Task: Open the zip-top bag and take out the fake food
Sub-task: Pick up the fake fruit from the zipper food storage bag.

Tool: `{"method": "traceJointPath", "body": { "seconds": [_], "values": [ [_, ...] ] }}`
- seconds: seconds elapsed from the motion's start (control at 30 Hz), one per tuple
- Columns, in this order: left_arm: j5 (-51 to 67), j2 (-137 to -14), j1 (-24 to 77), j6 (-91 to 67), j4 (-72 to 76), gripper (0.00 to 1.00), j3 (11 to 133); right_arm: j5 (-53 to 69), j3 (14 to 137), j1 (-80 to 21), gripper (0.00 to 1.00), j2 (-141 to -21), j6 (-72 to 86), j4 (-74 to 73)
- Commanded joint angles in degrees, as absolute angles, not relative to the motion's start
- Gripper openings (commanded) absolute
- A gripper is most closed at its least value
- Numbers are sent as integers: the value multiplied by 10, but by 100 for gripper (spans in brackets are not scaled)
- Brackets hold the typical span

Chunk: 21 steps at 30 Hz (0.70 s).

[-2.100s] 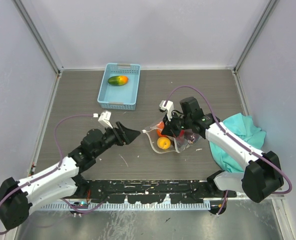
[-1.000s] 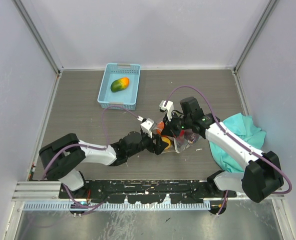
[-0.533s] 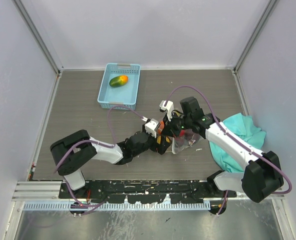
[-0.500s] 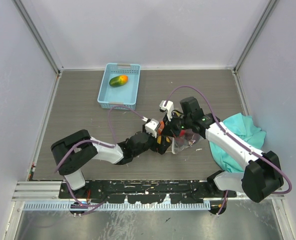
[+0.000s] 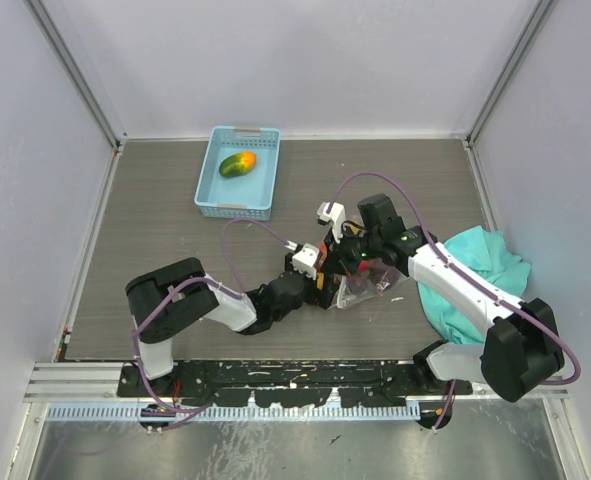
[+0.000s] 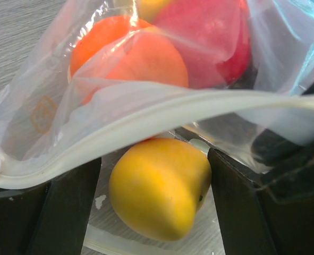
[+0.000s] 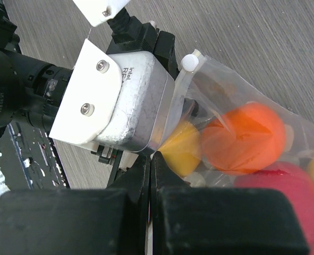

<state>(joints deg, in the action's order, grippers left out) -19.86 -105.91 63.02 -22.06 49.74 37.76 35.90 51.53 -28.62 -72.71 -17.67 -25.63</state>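
The right tool (image 7: 150, 169) is shut tight, and it seems to have a fold of the zip-top bag (image 6: 146, 114) pinched between its tips. That pinch lifts 1 side of the mouth off the bench (image 5: 175, 230), so the opening gapes toward the left arm instead of lying flat and sealed.

The bag sits at the middle of the bench, right of centre, with most of the fake food (image 7: 247, 138) inside it. An orange fruit (image 6: 130, 53) and a red fruit (image 6: 210, 37) lie deep behind the film. A yellow fruit (image 6: 159, 194) rests at the mouth, just under the pale zip rim.

The left tool (image 6: 155, 212) is spread wide and holds nothing. Its 2 dark fingers (image 6: 66, 212) stand either side of the yellow fruit, with a gap on each side. It comes in low, pushing under the raised rim, because the yellow piece is nearest the opening and easiest to reach. The step in hand looks like closing on that piece and drawing it out.

A green-and-orange fruit (image 5: 237, 163) already lies in the blue basket (image 5: 233, 210) at the far left, well apart from the bag, so the job seems only just under way. The teal cloth (image 5: 480, 265) lies by the right arm, clear of the work.
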Motion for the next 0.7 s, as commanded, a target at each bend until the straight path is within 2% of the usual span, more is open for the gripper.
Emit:
{"method": "traceJointPath", "body": {
  "seconds": [0.0, 0.07, 0.23, 0.47, 0.67],
  "values": [
    [-234, -1072, 633, -209, 546, 80, 396, 375, 529, -283, 1, -724, -177, -246],
    [-236, -1072, 634, -210, 547, 77, 395, 375, 529, -283, 1, -724, -178, -246],
    [-237, -1050, 634, -221, 546, 45, 377, 374, 529, -283, 1, -724, -178, -247],
    [-213, -996, 634, -262, 533, 29, 346, 372, 531, -284, 1, -722, -179, -246],
    [-193, -947, 634, -316, 528, 23, 318, 372, 531, -283, 1, -723, -180, -248]
  ]
}}
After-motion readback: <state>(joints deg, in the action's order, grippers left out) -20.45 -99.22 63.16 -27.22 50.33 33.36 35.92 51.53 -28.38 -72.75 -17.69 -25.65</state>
